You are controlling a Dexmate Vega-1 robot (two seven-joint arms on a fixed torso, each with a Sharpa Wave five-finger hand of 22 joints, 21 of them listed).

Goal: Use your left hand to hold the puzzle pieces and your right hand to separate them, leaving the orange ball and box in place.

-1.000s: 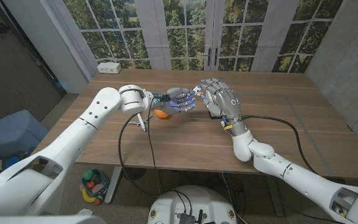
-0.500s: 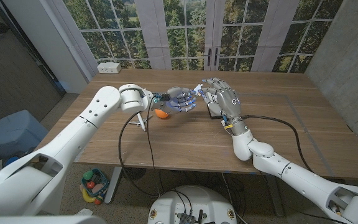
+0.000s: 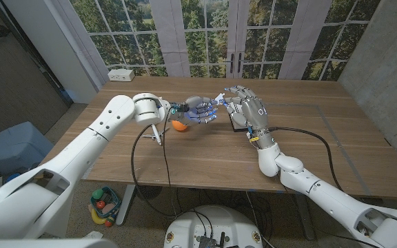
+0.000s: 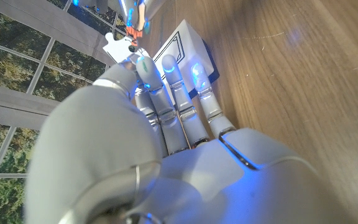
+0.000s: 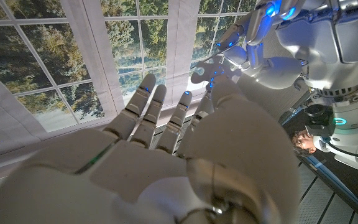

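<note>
My left hand (image 3: pixel 200 111) pinches the white puzzle pieces (image 3: pixel 218 98) mid-table, above the orange ball (image 3: pixel 179 126). Right hand (image 3: pixel 245 107), fingers spread, meets them. Keep left steady & pull right away w/o nudging the box (image 3: pixel 238 125).

Seen from the palm side of the left hand (image 4: pixel 166 130), its grey palm and thumb take up most of the frame. The fingers (image 4: pixel 178 87) reach away over a wooden table (image 4: pixel 291 74), their tips glowing blue. Just past the fingertips lies a box (image 4: pixel 188 46), white on top with a thin dark line drawing and dark sides, sitting on the table. Beyond the box, white puzzle pieces (image 4: pixel 118 45) meet other blue-lit fingers (image 4: pixel 135 15). Behind the hand, window panes show green trees.
</note>
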